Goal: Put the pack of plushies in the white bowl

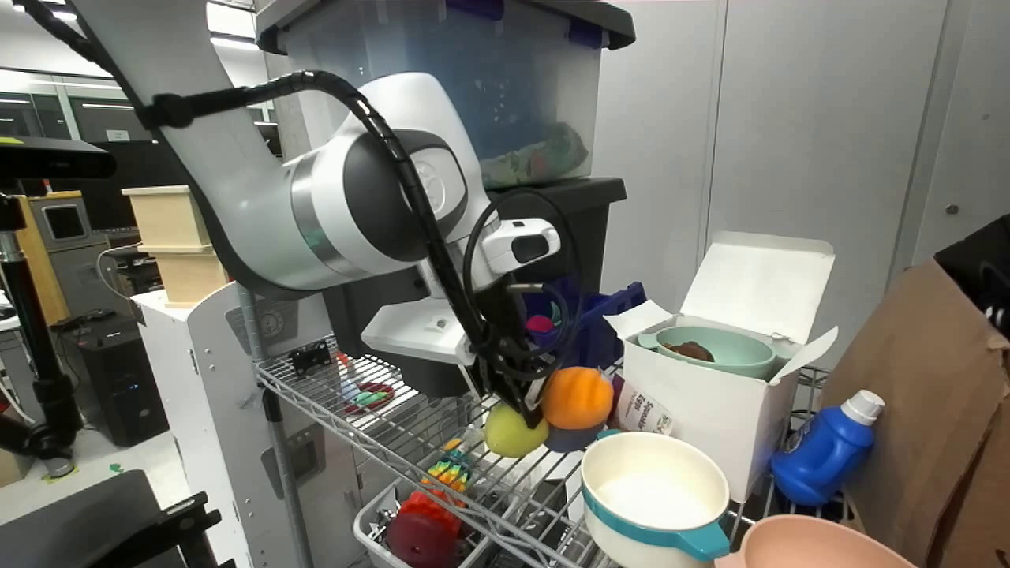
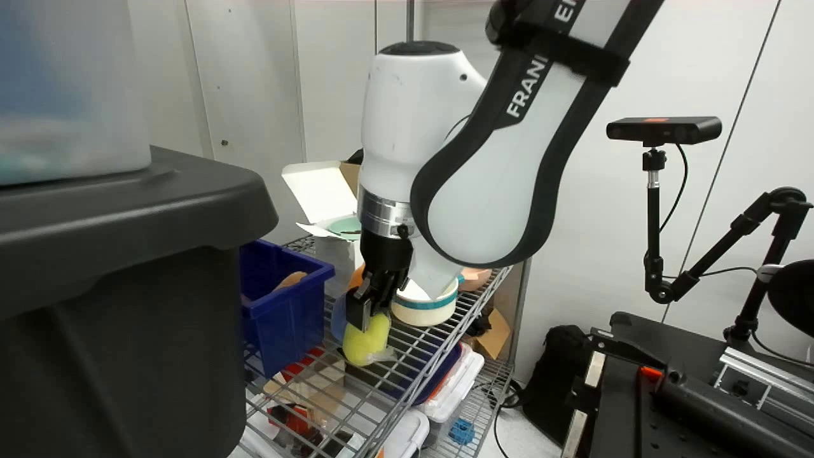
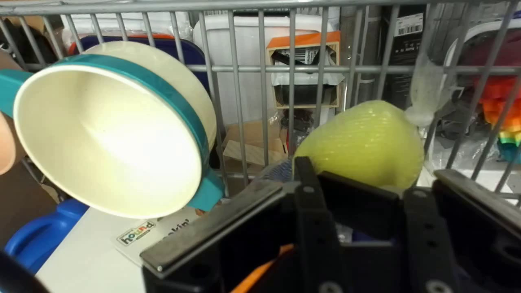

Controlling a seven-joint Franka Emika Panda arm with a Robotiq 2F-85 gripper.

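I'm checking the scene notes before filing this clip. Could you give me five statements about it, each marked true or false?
1. The pincer is at the pack of plushies. True.
2. A teal handle juts from the white bowl. True.
3. The pack of plushies is inside the white bowl. False: it is outside.
4. A mint-green bowl sits in the white box. True.
5. The white box is closed. False: it stands open.

On my arm (image 2: 502,165) I read "FRAN"; on the white label (image 3: 152,236), "hound" and a word ending "kin'".
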